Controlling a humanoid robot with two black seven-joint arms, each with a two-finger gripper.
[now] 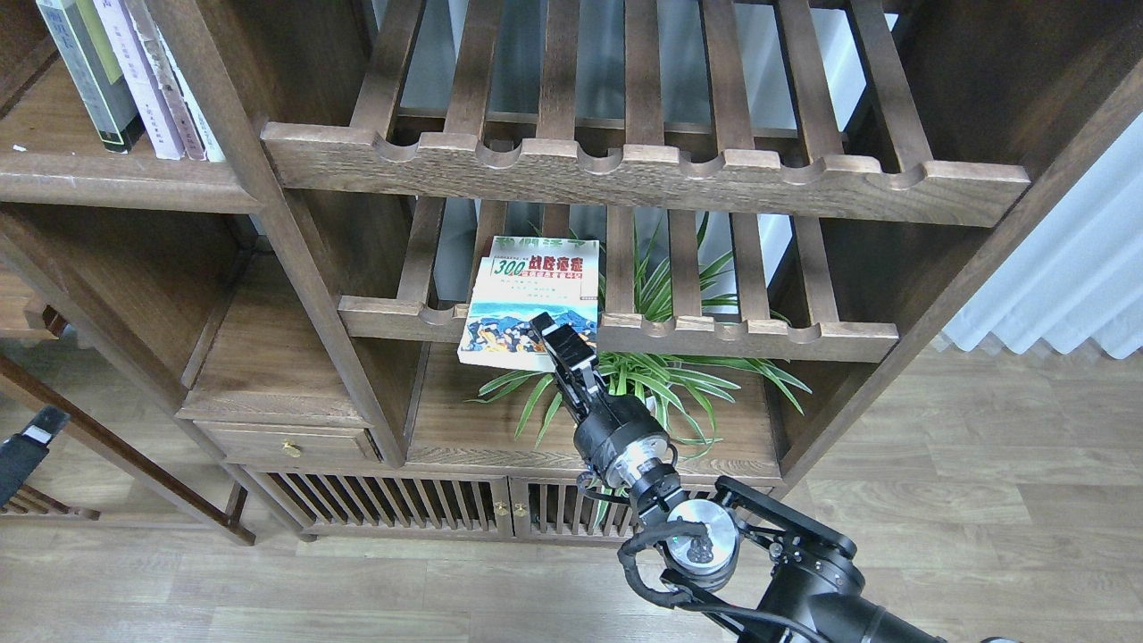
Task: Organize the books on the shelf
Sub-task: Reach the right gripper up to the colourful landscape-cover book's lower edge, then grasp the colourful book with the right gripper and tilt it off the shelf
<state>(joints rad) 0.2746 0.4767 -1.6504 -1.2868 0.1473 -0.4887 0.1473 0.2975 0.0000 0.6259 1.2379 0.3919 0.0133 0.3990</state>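
Note:
The colourful "300" book (531, 304) lies flat on the lower slatted rack, on top of another book whose green-lettered edge (545, 242) shows behind it; its front overhangs the rail. My right gripper (555, 336) is at that book's front right corner, its two fingers apart, one over the cover. The thick yellow-and-grey book (85, 71) and the pale lavender book (134, 80) stand upright on the solid shelf (116, 183) at the upper left. My left gripper (25, 446) shows only as a dark tip at the left edge, far from the books.
An upper slatted rack (643, 170) overhangs the lower slatted rack (741, 338). A potted green plant (661, 384) stands right below the book, beside my right arm. A small drawer (286, 442) and slatted cabinet doors (393, 505) are lower down. A white curtain (1063, 268) hangs at the right.

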